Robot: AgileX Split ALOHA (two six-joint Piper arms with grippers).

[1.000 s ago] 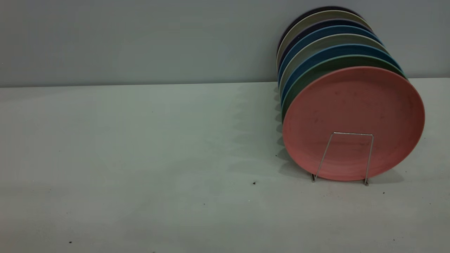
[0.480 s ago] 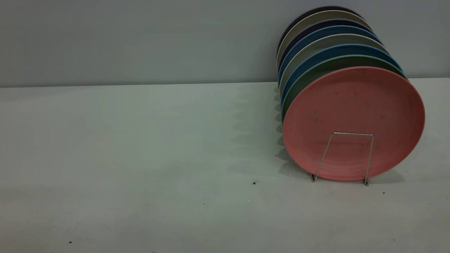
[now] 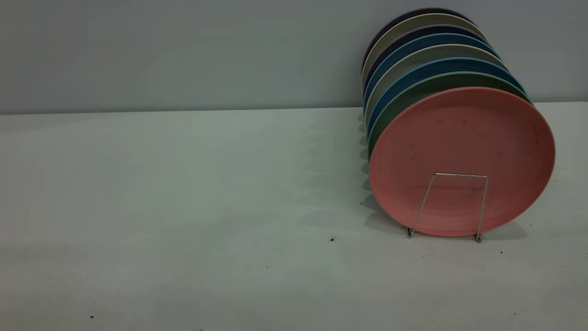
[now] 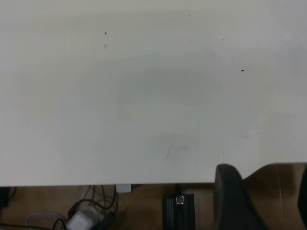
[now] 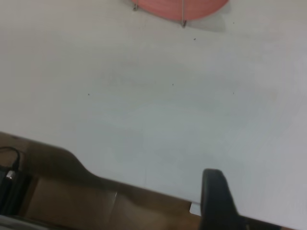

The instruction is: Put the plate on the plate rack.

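Note:
The salmon-pink plate [image 3: 461, 138] stands upright at the front of a row of plates in the silver wire plate rack [image 3: 459, 174], at the right of the table. Its lower edge [image 5: 177, 5] and a rack wire [image 5: 183, 17] show far off in the right wrist view. Neither gripper shows in the exterior view. My left gripper [image 4: 264, 191] is open and empty, over the table's near edge. My right gripper [image 5: 256, 206] shows one dark finger [image 5: 216, 201] with nothing beside it; it is open, empty, and well away from the rack.
Behind the pink plate stand a green plate [image 3: 390, 110], blue plates [image 3: 386, 87] and several others. The white table [image 3: 183, 207] runs to a grey wall. Cables and a black box [image 4: 178, 211] lie below the table's near edge.

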